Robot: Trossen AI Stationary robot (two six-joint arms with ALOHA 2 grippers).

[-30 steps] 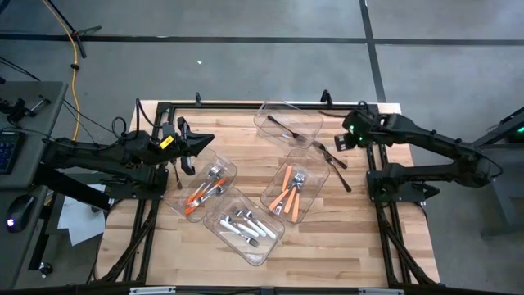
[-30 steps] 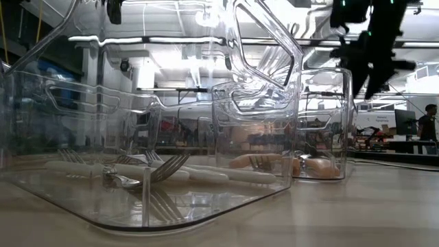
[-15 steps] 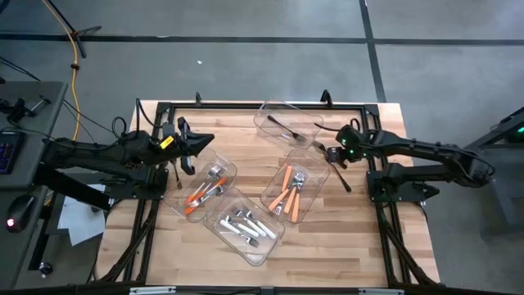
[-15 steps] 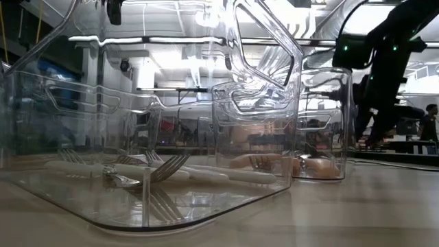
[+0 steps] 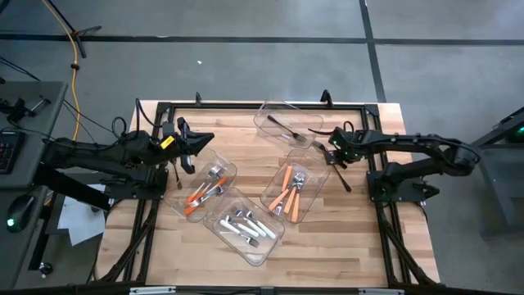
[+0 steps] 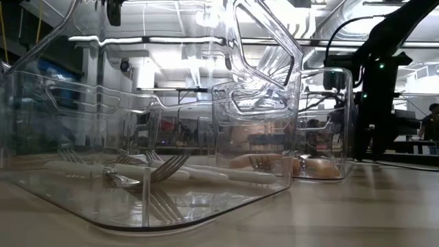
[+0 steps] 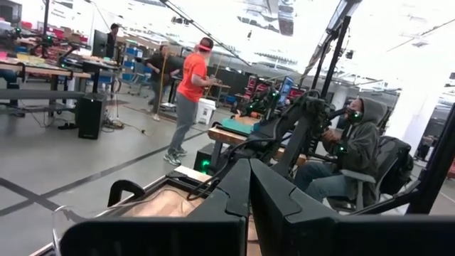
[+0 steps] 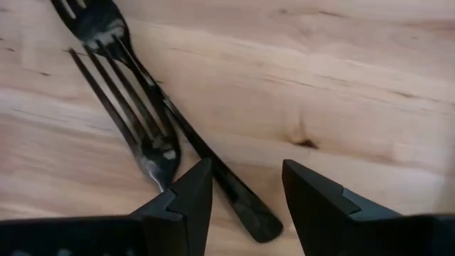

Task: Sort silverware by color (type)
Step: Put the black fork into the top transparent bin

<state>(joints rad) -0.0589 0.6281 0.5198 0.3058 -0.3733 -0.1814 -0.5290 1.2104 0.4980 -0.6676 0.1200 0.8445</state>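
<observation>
One right tool [image 8: 242, 192] lowered, astride black fork [image 8: 121, 92]

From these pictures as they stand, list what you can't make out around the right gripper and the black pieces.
- Right gripper, open over the black forks: right wrist view cuts off their far ends.
- High view: black pieces too small to count.
- Low view: clear bins hide them.
- Left gripper, shut and parked: left wrist view shows mostly the room.

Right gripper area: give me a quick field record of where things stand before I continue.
right gripper: open, low over the table, straddling a black handle
black fork: lying flat on the wood, overlapping another black piece
black silverware left out: beside the orange-handle bin
far bin: holds one black piece
left gripper: shut, raised, waiting at the table's left
</observation>
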